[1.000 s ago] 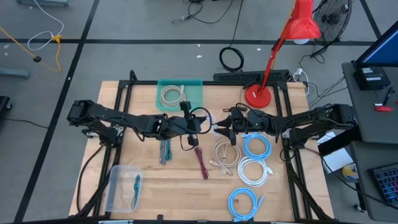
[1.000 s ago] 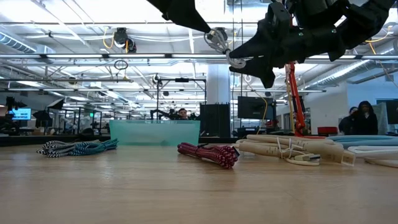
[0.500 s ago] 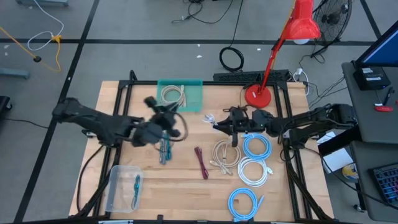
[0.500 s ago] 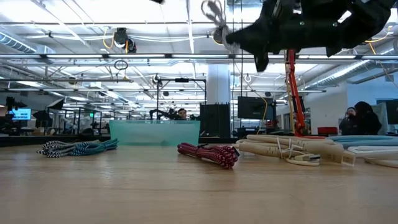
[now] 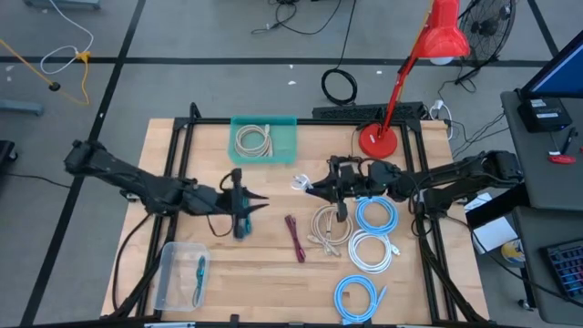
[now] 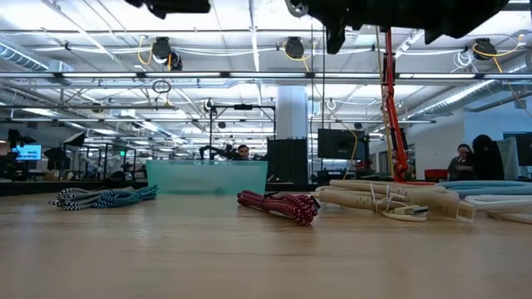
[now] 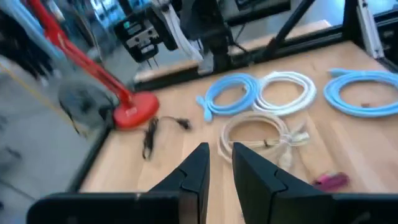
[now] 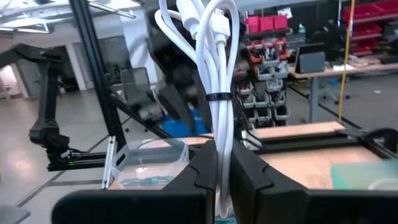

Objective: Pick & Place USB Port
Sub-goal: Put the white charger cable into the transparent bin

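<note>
One handover completed within a second: bundled white USB cable passed across, now clamped in the shut right tool, lifted above the counter. Left tool drawn back, fingers slightly parted, empty. Placing remained.

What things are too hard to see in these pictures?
- Low view: both grippers are cut off by the top edge.
- High view: the plugs on the white cable bundle in the right gripper are too small to tell apart.
- Left wrist view: the red lamp is blurred.
- Left wrist view: the left gripper hides the table just ahead.
</note>
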`<action>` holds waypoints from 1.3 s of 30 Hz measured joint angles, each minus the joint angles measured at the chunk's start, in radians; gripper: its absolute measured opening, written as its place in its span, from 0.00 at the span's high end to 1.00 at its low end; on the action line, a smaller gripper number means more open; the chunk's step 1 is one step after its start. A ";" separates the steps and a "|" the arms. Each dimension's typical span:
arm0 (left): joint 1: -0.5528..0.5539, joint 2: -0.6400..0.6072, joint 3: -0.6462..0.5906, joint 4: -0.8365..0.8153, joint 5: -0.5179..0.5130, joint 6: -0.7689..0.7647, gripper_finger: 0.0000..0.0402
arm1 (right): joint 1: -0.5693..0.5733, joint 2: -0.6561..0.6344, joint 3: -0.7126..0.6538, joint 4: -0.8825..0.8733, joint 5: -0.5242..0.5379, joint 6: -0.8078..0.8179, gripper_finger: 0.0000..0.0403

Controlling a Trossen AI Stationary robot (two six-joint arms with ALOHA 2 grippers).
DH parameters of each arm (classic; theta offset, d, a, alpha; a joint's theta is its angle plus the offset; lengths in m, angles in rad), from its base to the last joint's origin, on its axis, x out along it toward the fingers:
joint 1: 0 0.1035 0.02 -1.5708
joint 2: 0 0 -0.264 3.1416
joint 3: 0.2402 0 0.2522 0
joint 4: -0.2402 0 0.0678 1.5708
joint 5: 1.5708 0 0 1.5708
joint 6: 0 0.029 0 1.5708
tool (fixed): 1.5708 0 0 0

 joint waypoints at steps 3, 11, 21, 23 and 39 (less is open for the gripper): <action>0.049 0.018 -0.069 0.261 0.000 0.080 0.82 | 0.017 0.000 0.008 -0.002 0.005 -0.014 0.97; 0.242 0.068 -0.038 0.412 0.372 -0.004 0.69 | 0.026 0.000 0.009 -0.006 0.032 -0.032 0.97; 0.267 0.244 0.097 0.436 0.432 -0.007 0.40 | 0.026 0.000 0.010 0.003 0.056 -0.040 0.97; 0.267 0.276 0.125 0.436 0.433 -0.006 0.39 | 0.026 0.000 0.010 0.002 0.057 -0.040 0.97; 0.267 0.336 0.197 0.446 0.430 0.020 0.45 | 0.026 0.000 0.010 0.002 0.057 -0.040 0.98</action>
